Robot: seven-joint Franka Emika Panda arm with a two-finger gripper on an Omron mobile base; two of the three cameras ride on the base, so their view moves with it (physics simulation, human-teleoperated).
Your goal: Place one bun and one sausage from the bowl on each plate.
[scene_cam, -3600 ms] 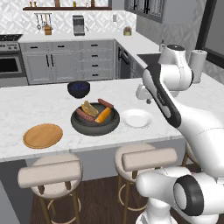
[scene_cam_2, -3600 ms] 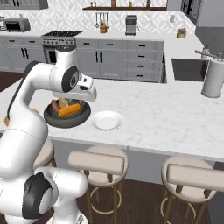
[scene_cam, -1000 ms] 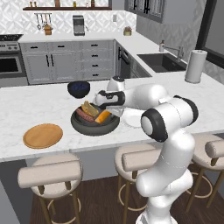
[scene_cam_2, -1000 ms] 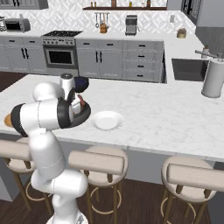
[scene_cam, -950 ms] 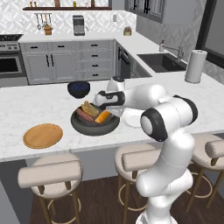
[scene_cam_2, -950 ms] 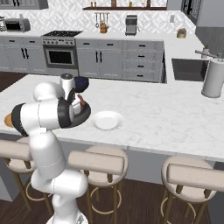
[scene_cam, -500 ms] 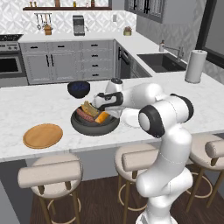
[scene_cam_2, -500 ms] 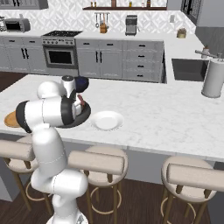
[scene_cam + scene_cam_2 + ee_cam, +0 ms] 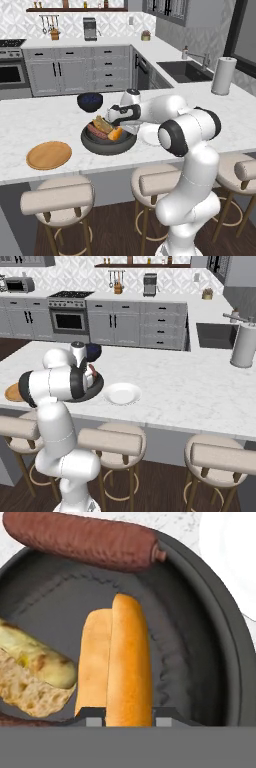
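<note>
The bun (image 9: 120, 662) is lying in the bowl (image 9: 210, 642), and I am now closing my gripper (image 9: 121, 716) on it, the fingers having come in from wide open a moment ago. That is giving me my first grip; next I am judging a lift toward the white plate (image 9: 150, 135) just beside.

A glossy white arm (image 9: 192, 165) of rounded segments is seen, joined by dark grey-black joint bands
</note>
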